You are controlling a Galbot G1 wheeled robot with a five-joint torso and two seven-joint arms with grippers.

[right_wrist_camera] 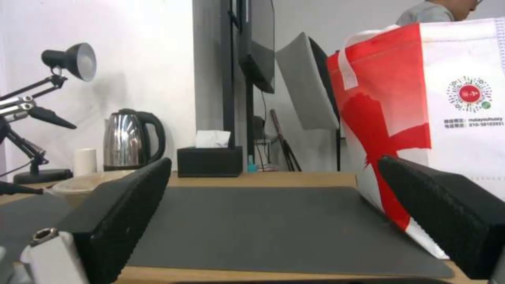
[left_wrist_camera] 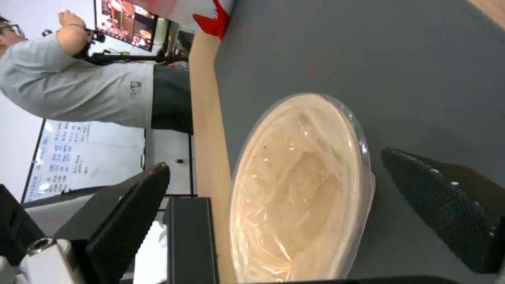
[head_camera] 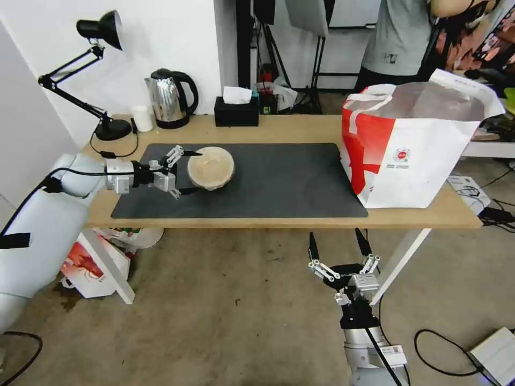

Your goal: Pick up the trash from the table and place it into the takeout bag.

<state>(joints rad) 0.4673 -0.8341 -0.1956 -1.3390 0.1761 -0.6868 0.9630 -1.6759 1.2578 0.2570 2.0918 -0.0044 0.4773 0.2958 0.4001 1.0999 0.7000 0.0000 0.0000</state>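
Right gripper (head_camera: 339, 242) parked below the worktop (head_camera: 300, 130) edge, jaws apart. Left gripper (head_camera: 185, 171) at the mat (head_camera: 279, 182), jaws apart beside the beige clear-lidded bowl (head_camera: 211, 168); closing squarely on its rim should avoid crushing the thin lid. Beyond stands the takeout bag (head_camera: 413, 161), open.

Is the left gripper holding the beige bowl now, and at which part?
Not yet. The left gripper is open, its fingers at the left edge of the beige clear-lidded bowl, one well above the rim and the other lower, not touching it. The right gripper holds nothing.
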